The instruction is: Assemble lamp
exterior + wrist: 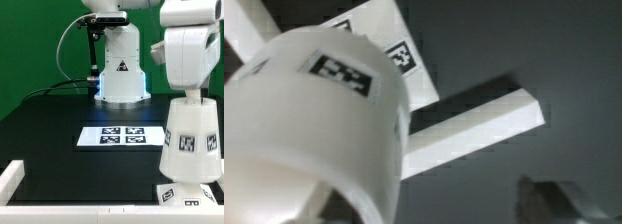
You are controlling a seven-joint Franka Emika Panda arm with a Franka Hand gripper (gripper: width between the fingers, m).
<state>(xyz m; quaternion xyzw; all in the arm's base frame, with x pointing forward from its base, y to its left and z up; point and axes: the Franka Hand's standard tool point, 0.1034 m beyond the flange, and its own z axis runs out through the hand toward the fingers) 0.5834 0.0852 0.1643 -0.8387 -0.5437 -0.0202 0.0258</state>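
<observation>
The white tapered lamp shade (190, 135) stands upright, narrow end up, on the angular white base (190, 192) at the exterior view's right, near the front. Both carry square tags. My wrist (186, 60) hangs directly over the shade's top, and my fingers do not show in that view. In the wrist view the shade (322, 120) fills one side, and part of the base (482, 125) shows beyond it. My gripper (438, 208) is open. One dark finger (555, 203) stands well apart from the shade, and the other reaches inside its open top. The bulb is not in view.
The marker board (122, 137) lies flat mid-table. The white robot pedestal (122, 75) with a triangle sticker stands at the back. A white rail (30, 200) borders the table's front and near corner.
</observation>
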